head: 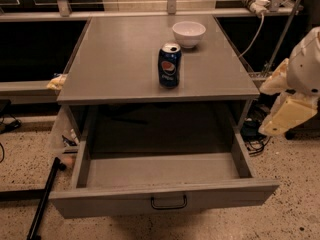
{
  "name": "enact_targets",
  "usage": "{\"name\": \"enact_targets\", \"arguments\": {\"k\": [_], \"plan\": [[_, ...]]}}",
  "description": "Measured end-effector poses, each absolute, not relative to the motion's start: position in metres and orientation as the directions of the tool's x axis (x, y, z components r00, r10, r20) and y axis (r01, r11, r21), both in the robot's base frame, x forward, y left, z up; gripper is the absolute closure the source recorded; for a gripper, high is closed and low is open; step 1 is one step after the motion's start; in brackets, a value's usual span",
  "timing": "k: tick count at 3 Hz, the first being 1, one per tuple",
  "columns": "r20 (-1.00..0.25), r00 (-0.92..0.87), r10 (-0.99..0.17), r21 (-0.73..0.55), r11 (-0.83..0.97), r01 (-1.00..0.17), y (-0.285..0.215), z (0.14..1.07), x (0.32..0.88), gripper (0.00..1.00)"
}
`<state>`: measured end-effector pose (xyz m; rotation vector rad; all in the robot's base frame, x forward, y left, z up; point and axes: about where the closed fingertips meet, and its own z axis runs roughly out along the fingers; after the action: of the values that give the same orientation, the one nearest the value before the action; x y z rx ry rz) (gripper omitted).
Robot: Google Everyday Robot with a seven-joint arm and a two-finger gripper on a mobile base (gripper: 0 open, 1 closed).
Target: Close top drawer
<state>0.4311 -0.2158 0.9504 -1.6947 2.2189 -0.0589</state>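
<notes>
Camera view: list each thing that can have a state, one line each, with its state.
top drawer: pulled far out, not closed.
Pepsi can: upright on the cabinet top.
white bowl: upright on the cabinet top, behind the can, apart from it.
tool: at the right edge, beside the cabinet, not touching the top drawer.
</notes>
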Motion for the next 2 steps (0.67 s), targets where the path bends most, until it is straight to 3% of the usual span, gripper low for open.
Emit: {"name": "enact_targets", "arguments": {"k": [2], "plan": [[-0.378,-0.18,-0.908,-0.199,0.27,-0.942,-0.212,0.848,0.423,0.89]]}}
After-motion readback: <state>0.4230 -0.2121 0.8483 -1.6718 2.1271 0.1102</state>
